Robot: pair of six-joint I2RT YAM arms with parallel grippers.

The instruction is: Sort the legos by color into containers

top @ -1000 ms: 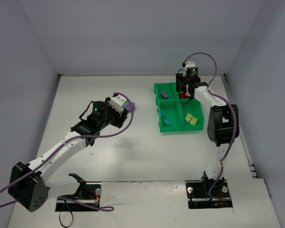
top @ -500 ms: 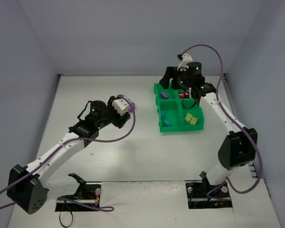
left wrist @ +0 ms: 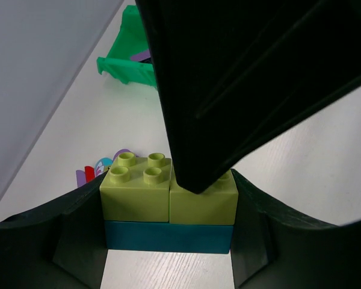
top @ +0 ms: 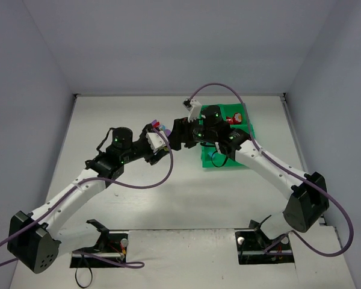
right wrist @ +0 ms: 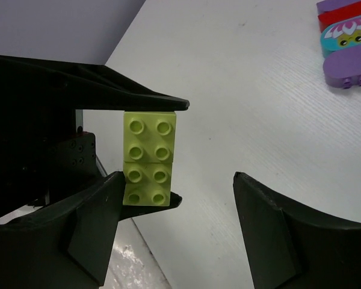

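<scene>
Left arm [top: 78, 186] reaching toward middle of desk [top: 186, 198]. Left claw [top: 162, 139] clamping small stack: two yellow-green bricks [right wrist: 149, 158] sitting on teal brick [left wrist: 168, 237]. Purple, red and teal pieces [right wrist: 346, 42] lying together on desk just beyond. Right arm [top: 265, 165] stretching across from right. Right claw [right wrist: 179, 180] hanging with jaws apart, stack between them, one finger just beside yellow-green bricks, other well clear. Green tray [top: 250, 129] sitting further right, partly hidden under right arm, red brick [top: 232, 119] showing at its far end.
</scene>
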